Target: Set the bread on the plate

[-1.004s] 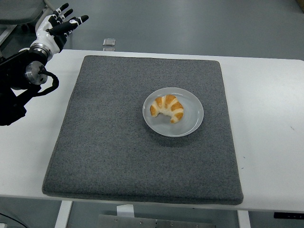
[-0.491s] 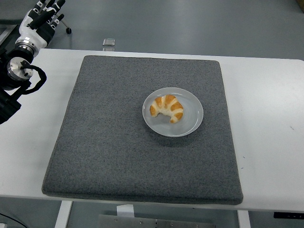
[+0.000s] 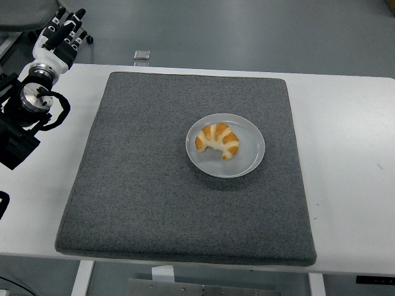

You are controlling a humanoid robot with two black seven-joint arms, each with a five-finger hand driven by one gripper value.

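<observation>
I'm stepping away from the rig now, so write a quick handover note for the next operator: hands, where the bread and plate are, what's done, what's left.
Left hand: raised at the table's far left corner, fingers extended, holding nothing, well away from the plate.
Right hand: not in view.
Bread: a croissant lying on the plate, inside its rim.
Plate: sits on the grey mat, a little right of the mat's middle.
Done: the bread is on the plate and released.
Left: nothing visible on the placing itself; the left arm only needs to settle at its edge.
</observation>
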